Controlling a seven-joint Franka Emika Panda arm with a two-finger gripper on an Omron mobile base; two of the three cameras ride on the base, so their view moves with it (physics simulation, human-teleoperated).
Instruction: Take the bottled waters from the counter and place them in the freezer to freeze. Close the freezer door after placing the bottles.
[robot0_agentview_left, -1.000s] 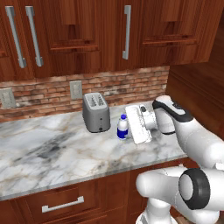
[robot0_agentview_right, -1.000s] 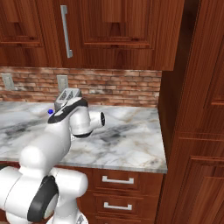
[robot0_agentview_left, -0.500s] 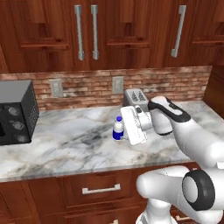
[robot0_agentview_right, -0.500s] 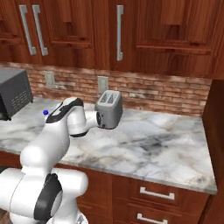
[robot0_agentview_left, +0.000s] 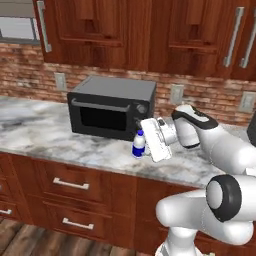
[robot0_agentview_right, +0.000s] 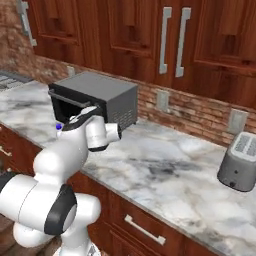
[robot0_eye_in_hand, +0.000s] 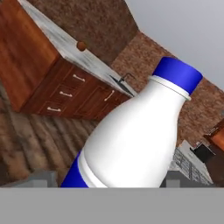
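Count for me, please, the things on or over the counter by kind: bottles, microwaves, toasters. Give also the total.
Bottled water: 1, the bottled water held at the gripper in front of the microwave.
Microwave: 1, the black microwave on the counter.
Toaster: 1, the grey toaster at the far right of the right base view.
Total: 3

One bottled water, one microwave, one toaster, one counter
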